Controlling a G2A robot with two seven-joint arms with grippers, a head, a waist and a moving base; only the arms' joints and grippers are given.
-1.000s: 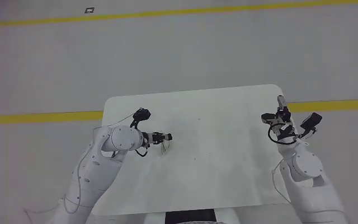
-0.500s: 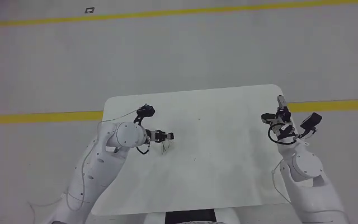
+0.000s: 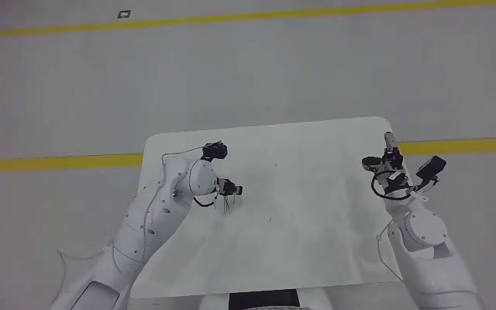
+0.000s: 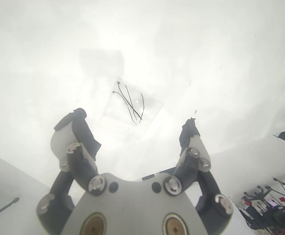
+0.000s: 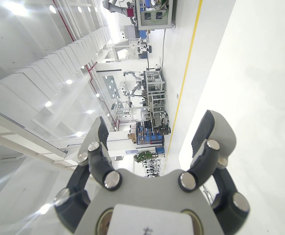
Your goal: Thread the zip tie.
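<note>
Several black zip ties [image 4: 130,103] lie crossed in a clear square bag [image 4: 153,105] on the white surface [image 4: 200,55], just ahead of the left end effector [image 4: 133,118], its fingers spread wide. Well apart, the right end effector [image 5: 154,118] is also spread, holding nothing.

The room is very bright, lit evenly from above. In the right wrist view, rows of round ceiling lights [image 5: 52,8] burn white and throw pale streaks of flare across the picture. In the top view the white table [image 3: 325,232] stands out clearly against the grey floor [image 3: 248,77], and what shadows fall on them are weak and soft-edged. The left wrist view is washed out by glare off the tabletop. A milky haze lies over it, and the zip ties [image 4: 131,103] show only as thin dark lines on white. Both wrist views bow straight lines outward toward their edges.
</note>
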